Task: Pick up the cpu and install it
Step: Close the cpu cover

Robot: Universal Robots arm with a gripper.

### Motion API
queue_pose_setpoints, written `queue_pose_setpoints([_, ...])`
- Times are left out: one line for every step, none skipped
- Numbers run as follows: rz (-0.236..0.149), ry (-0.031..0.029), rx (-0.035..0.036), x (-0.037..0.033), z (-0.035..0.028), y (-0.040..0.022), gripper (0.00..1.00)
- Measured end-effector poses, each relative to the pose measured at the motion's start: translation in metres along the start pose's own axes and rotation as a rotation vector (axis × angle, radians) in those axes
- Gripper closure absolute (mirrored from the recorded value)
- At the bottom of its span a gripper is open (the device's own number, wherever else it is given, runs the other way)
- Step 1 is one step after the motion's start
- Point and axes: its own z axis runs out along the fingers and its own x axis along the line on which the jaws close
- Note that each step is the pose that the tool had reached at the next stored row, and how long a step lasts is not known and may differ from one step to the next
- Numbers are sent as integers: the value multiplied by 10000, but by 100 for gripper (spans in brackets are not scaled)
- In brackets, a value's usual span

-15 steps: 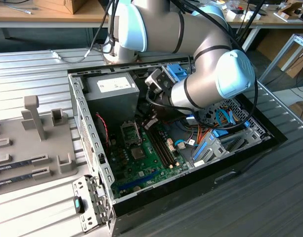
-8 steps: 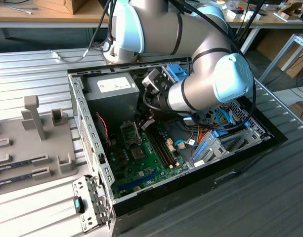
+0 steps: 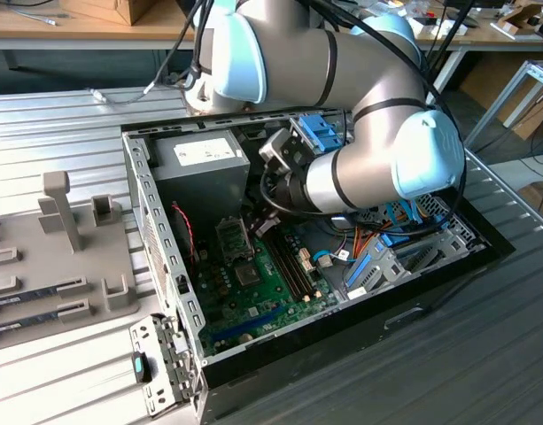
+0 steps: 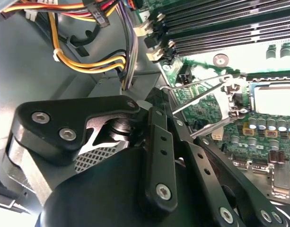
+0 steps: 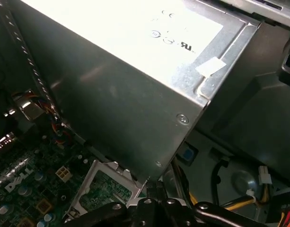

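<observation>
Reaching down into the open black metal computer case (image 3: pixel 386 320), the black pincer (image 3: pixel 266 220) hangs just beside the square metal socket (image 3: pixel 236 239) on the green board, near the middle of the exterior view. The socket lies a little to the lower left of the pincer there. In the second wrist view, a pale flat square inside the socket frame may be the small silvery cpu (image 4: pixel 272 97), but I am not sure. The pincer is shut.
</observation>
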Motion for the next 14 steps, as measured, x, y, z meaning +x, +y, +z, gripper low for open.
queue_pose_setpoints([-6, -11, -15, 7, -6, -8, 89])
queue_pose_setpoints([-15, -29, -42, 18, -15, -20, 89])
queue_pose_setpoints([-28, -55, -82, 40, -33, -42, 89])
queue_pose_setpoints([-30, -59, -87, 45, -38, -46, 89])
queue_pose_setpoints([-29, -60, -89, 47, -42, -48, 89])
queue_pose_setpoints([-31, -60, -90, 47, -46, -46, 89])
queue_pose_setpoints([-31, -60, -89, 46, -54, -42, 89])
queue_pose_setpoints([-31, -59, -89, 46, -57, -39, 89])
queue_pose_setpoints([-32, -60, -90, 45, -63, -35, 89])
queue_pose_setpoints([-33, -59, -90, 45, -73, -29, 89])
queue_pose_setpoints([-33, -59, -90, 44, -78, -26, 89])
queue_pose_setpoints([-34, -57, -90, 44, -86, -21, 89])
queue_pose_setpoints([-36, -57, -91, 44, -90, -19, 89])
queue_pose_setpoints([-38, -57, -92, 44, -94, -17, 89])
